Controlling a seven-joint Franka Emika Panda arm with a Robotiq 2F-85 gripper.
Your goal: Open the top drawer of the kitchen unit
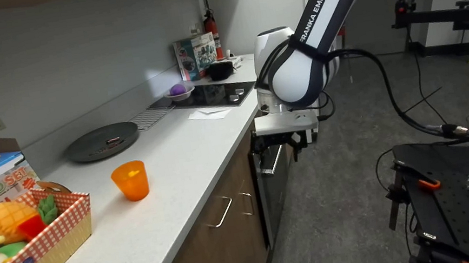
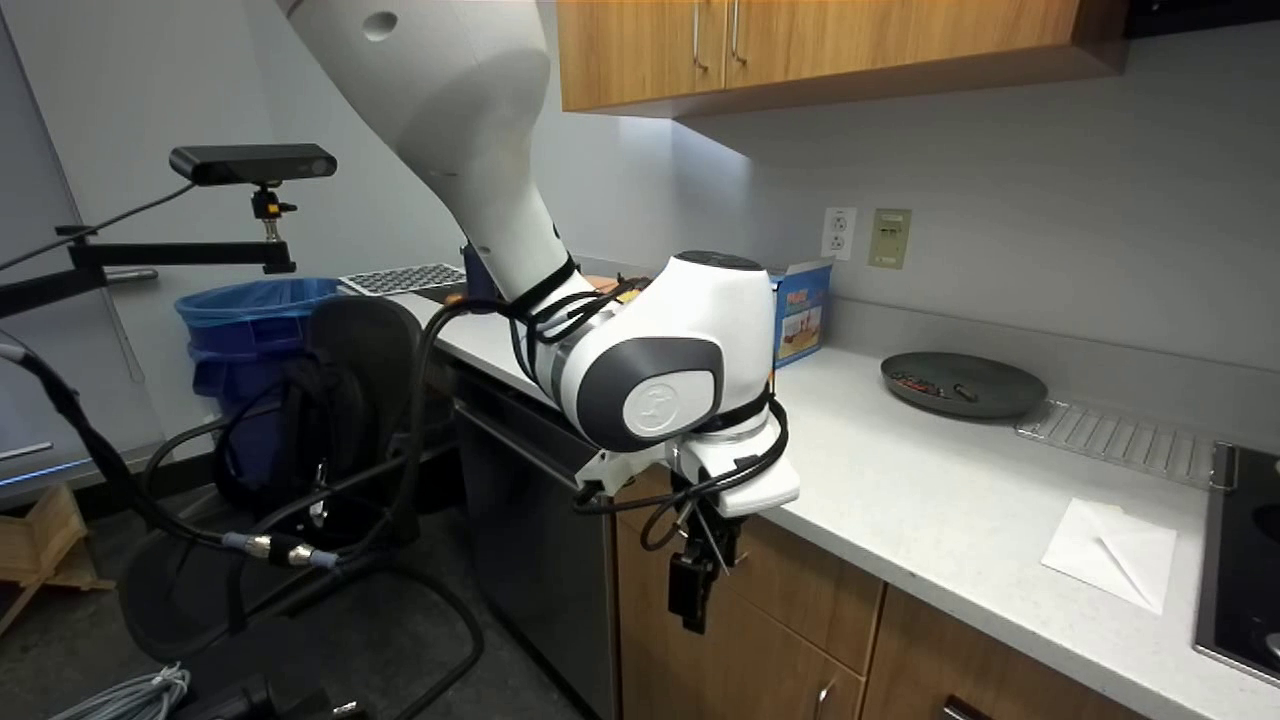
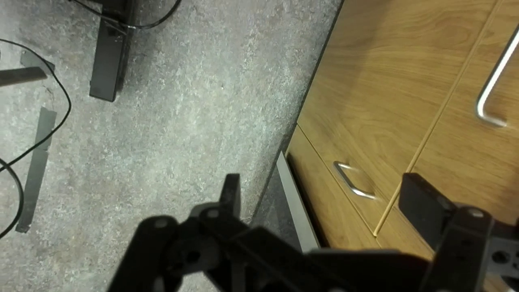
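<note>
Kitchen unit (image 1: pixel 186 181): a long white worktop (image 2: pixel 900 500) over brown wood-look fronts (image 1: pixel 234 249), running along the wall (image 1: pixel 109 52).
Robot arm (image 2: pixel 470 120): white and dark grey, reaching down beside the worktop's edge in both exterior views.
Top drawer (image 2: pixel 800 590): directly under the worktop, closed, its brown front flush with the unit; the wrist view shows it along the right side.
Hob (image 1: pixel 219 92): black, set into the worktop.
Basket (image 1: pixel 62 234): red-checked rim, holding toy food (image 1: pixel 4 219), on the worktop.
Pan (image 2: pixel 1010 385): dark and round, flat near the wall, with pieces (image 2: pixel 920 384) inside too small to name.
Gripper (image 3: pixel 322 190): jaws spread, fingers (image 3: pixel 231 194) well apart; it hangs just off the worktop's edge, in front of the brown fronts.
Wire rack (image 2: pixel 1120 440): flat, just beside the pan, between it and the hob.
Paper (image 2: pixel 1110 555): white, lying near the hob.
Cup (image 1: pixel 131 185): orange, standing near the basket.
Drawer handle (image 3: pixel 498 71): slim silver bar, apart from the fingers in the wrist view, outside the gap between them.
</note>
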